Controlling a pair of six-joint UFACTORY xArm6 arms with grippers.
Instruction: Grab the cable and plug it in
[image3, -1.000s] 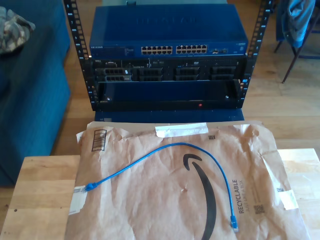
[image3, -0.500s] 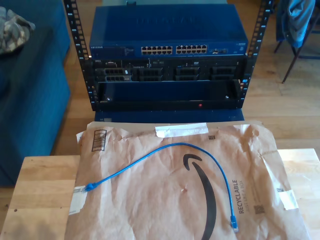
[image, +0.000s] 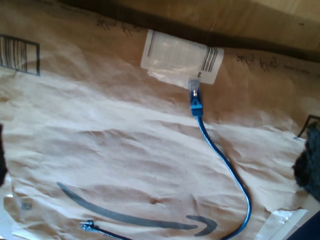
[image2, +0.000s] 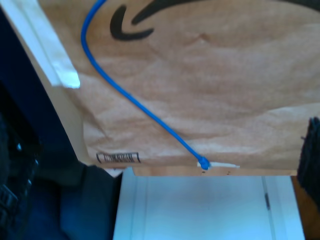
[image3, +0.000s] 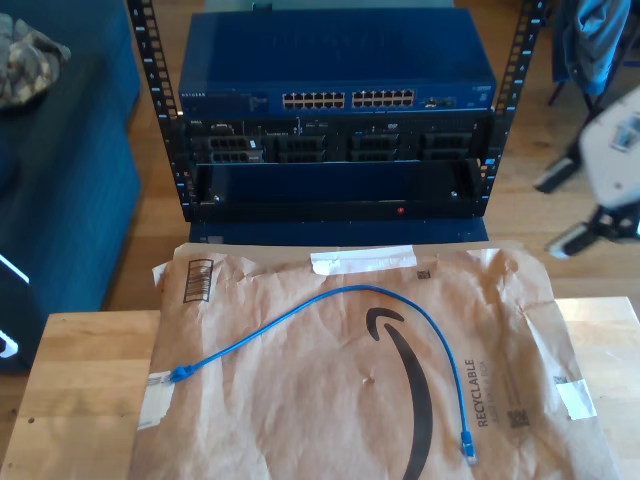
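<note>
1. My first hand – a dark blurred shape (image: 306, 165) sits at the frame edge of its wrist view, and I cannot tell from it whether the hand is wide or narrow. Nothing is caught in it.
2. My second hand – its wrist view also has a dark blurred shape (image2: 313, 145) at the frame edge. Here too I cannot tell how far apart the fingers stand, and nothing is held.
3. The first wrist view looks down on one plug (image: 195, 98) of the cable (image: 225, 160). The plug's tip touches a white label (image: 175, 59) stuck on the brown paper envelope (image: 100, 135). The other plug (image: 87, 226) lies well apart from it, near the printed black arrow.
4. The second wrist view shows the cable running as a blue line across the envelope. It ends in a plug right at the envelope's edge, beside a printed barcode (image2: 118, 158).
5. In the exterior view the cable lies loose in an arc on the envelope, which covers the middle of the wooden table (image3: 90, 370). One plug is toward the table's edge on the exterior view's left. The other is close to the table's near edge, toward the exterior view's right.
6. A white arm (image3: 615, 150) shows blurred at the exterior view's right, off the table and well apart from the cable. It is my second arm.
7. Beyond the table's far edge stands a rack (image3: 150, 100). It holds a blue network switch (image3: 340, 60) with a row of ports along its front.
</note>
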